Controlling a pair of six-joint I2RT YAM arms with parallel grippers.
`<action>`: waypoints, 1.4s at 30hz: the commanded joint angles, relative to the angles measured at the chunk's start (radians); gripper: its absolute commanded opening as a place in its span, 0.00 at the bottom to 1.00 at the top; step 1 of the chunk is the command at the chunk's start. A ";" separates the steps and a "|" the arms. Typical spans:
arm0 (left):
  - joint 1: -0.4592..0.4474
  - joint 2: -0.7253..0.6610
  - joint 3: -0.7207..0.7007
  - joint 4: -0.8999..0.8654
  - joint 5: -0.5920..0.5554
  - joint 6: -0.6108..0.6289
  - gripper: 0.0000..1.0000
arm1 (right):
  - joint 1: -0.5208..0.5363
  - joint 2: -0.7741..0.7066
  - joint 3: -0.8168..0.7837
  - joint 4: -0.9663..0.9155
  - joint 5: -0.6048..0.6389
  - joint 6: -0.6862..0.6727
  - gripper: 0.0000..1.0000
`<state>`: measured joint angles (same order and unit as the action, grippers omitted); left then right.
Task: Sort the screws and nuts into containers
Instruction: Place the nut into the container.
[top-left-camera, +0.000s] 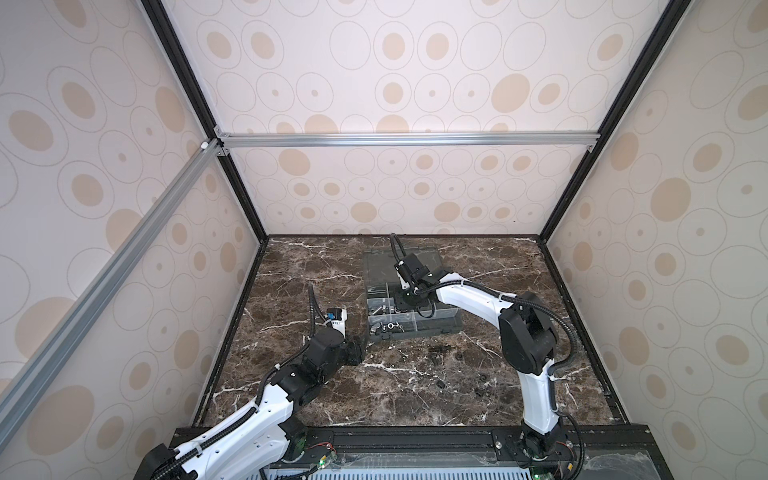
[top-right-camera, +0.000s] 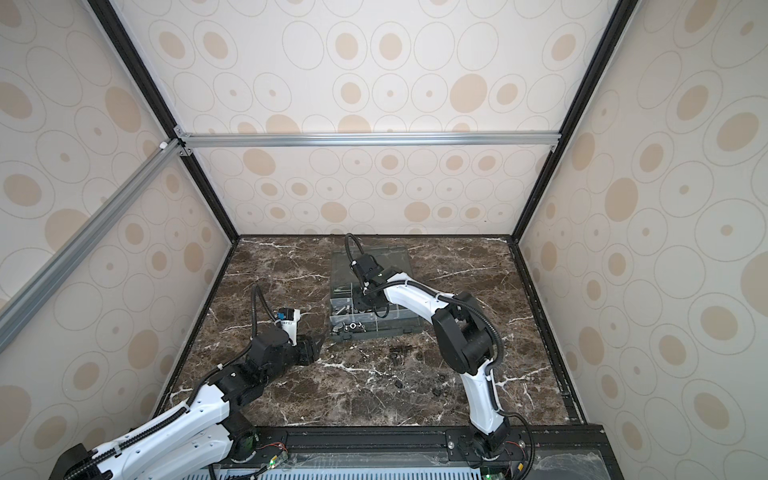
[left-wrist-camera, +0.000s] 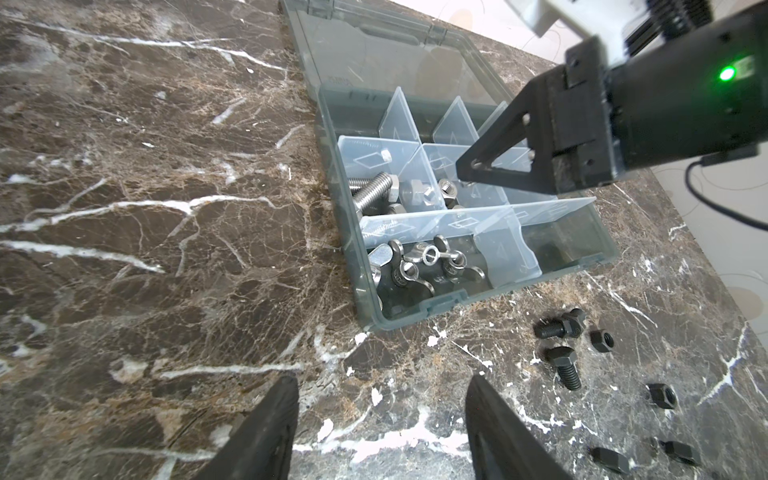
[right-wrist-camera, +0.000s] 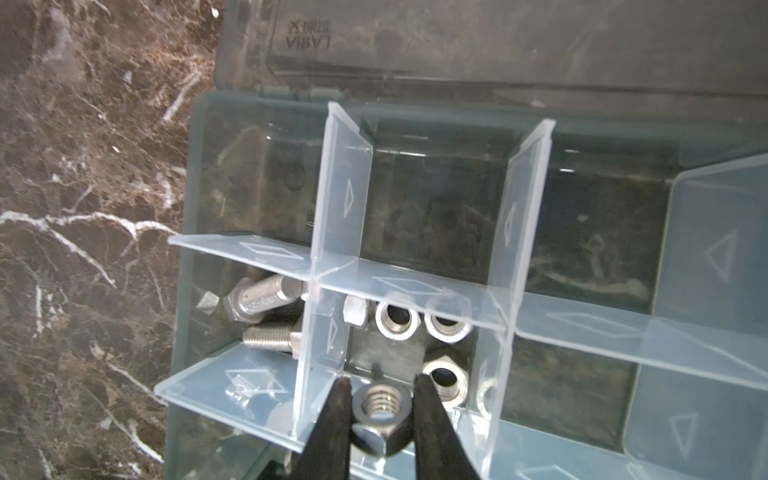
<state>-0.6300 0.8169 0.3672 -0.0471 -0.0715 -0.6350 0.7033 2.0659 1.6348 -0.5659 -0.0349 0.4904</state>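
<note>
Spread wide, the left tool (left-wrist-camera: 380, 382) hangs over the worktop (left-wrist-camera: 145, 249) toward its left edge. Rightward, black screws (left-wrist-camera: 563, 368) lie flat on their sides among black nuts (left-wrist-camera: 602, 340), between the front edge and the organiser box (left-wrist-camera: 440, 305). Over its middle row, above other silver nuts (right-wrist-camera: 397, 320), the right tool (right-wrist-camera: 381, 380) pinches 1 silver hex nut (right-wrist-camera: 382, 405), threaded bore facing upward. Moulded lid (right-wrist-camera: 498, 50) lettering shows reversed, unreadable.

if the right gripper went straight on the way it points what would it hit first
Probably the floor of the nut compartment, between the loose silver nuts; depth is unclear. The right gripper holds a hex nut.
</note>
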 joint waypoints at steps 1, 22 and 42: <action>0.008 -0.012 0.001 -0.005 0.001 -0.022 0.64 | 0.015 0.019 0.023 -0.038 -0.007 -0.010 0.24; 0.008 -0.036 -0.013 -0.012 0.006 -0.034 0.65 | 0.027 -0.055 -0.012 -0.041 0.010 -0.013 0.41; 0.008 0.027 -0.013 0.054 0.074 -0.049 0.65 | 0.027 -0.314 -0.233 -0.026 0.073 -0.036 0.42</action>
<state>-0.6300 0.8383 0.3511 -0.0299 -0.0116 -0.6643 0.7212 1.8095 1.4345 -0.5819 0.0010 0.4625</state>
